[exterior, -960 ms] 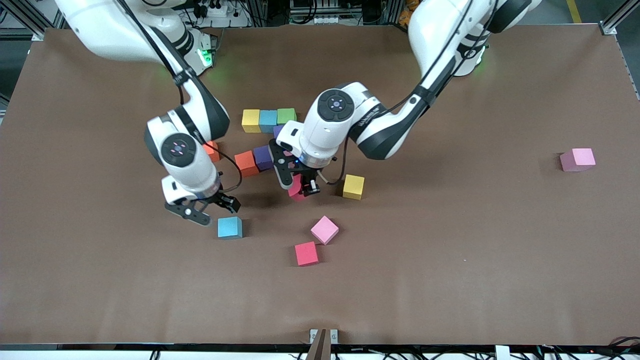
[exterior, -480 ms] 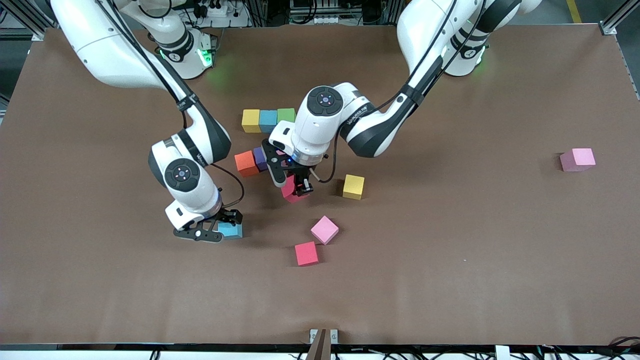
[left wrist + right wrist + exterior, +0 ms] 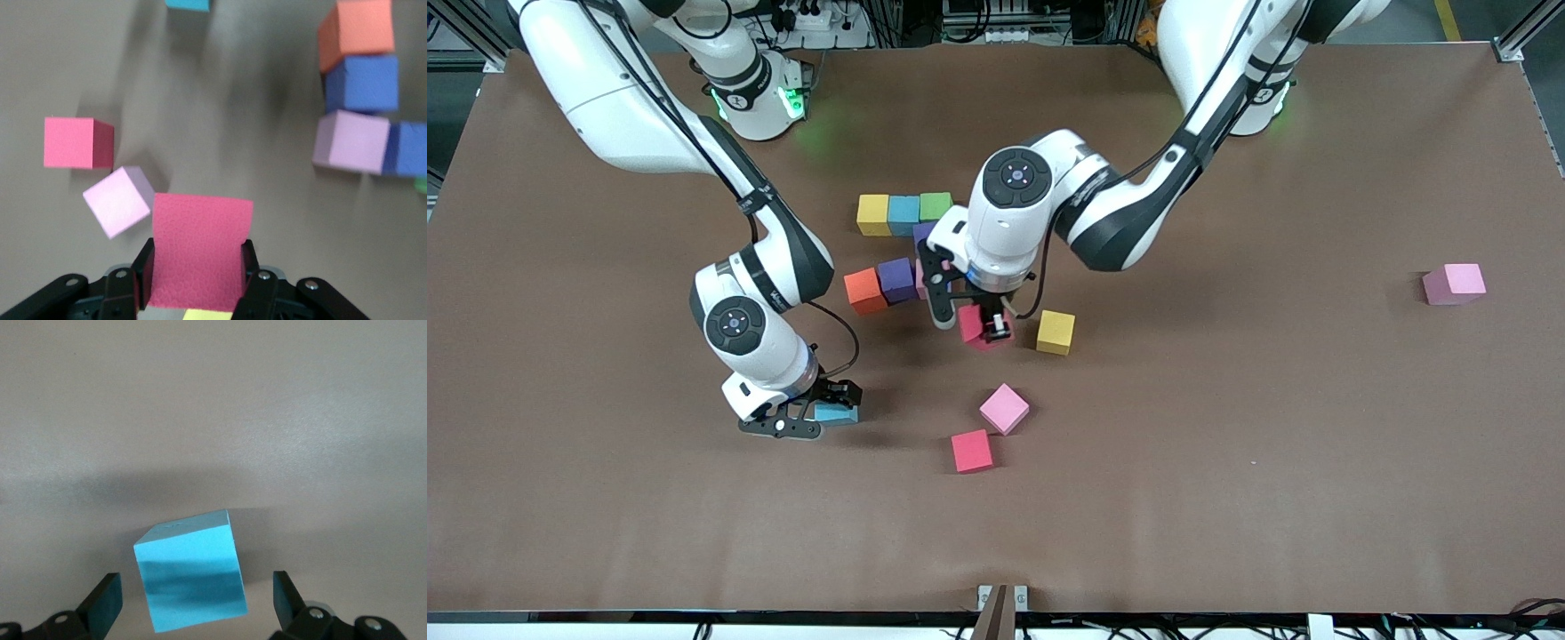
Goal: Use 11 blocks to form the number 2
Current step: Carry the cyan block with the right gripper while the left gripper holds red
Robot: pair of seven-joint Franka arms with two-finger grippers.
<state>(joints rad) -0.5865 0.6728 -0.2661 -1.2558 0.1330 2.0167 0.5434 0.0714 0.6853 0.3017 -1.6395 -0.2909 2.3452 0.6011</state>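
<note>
1. Since a second ago: right gripper point(image 3: 811, 418) dropped onto the loose light-blue block point(image 3: 838, 413); left gripper point(image 3: 985, 327) shifted with its red block point(image 3: 973, 324) toward the lone yellow block point(image 3: 1056, 332)
2. Right gripper low at the table, fingers point(image 3: 101, 605) spread wide on either side of the light-blue block point(image 3: 190, 577), not touching it
3. Left gripper pinching the red block point(image 3: 199, 253) between both fingers, over the table just beside the lone yellow block, toward the right arm's end from it
4. Partly built number 2: yellow block point(image 3: 873, 213), blue block point(image 3: 904, 210) and green block point(image 3: 935, 206) touching in a row; nearer the front camera, purple block point(image 3: 925, 234) half hidden under the left arm
5. Nearer still, orange block point(image 3: 863, 290), dark purple block point(image 3: 895, 279) and a mostly hidden pink block point(image 3: 921, 279) side by side
6. Loose near the front camera: pink block point(image 3: 1005, 409), tilted, just beside another red block point(image 3: 971, 450)
7. Well apart at the left arm's end of the table point(image 3: 1227, 444): single pale pink block point(image 3: 1455, 284)
</note>
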